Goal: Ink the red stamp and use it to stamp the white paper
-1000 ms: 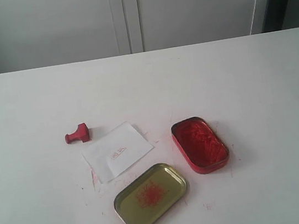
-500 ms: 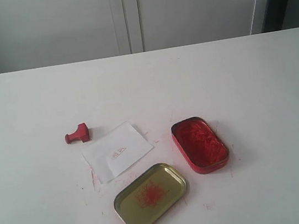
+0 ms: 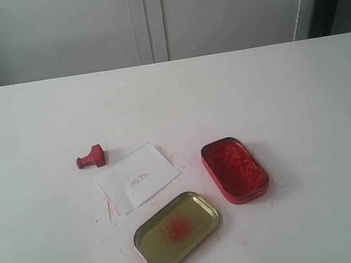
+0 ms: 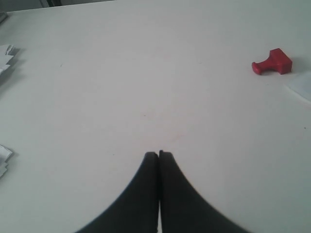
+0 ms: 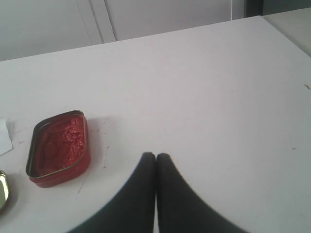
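The red stamp (image 3: 92, 158) lies on its side on the white table, just left of the white paper (image 3: 138, 176), which carries a small red imprint. The left wrist view also catches the red stamp (image 4: 272, 62) far off, with a corner of the white paper (image 4: 302, 86) beside it. My left gripper (image 4: 158, 154) is shut and empty over bare table. My right gripper (image 5: 155, 156) is shut and empty too, apart from the red ink tin (image 5: 59, 147). Neither gripper shows in the exterior view.
The open red ink tin (image 3: 234, 169) lies right of the paper. Its gold lid (image 3: 177, 229), smeared with red, sits in front of the paper. White paper scraps (image 4: 6, 58) lie at the edge of the left wrist view. The table's far edge meets a pale cabinet wall.
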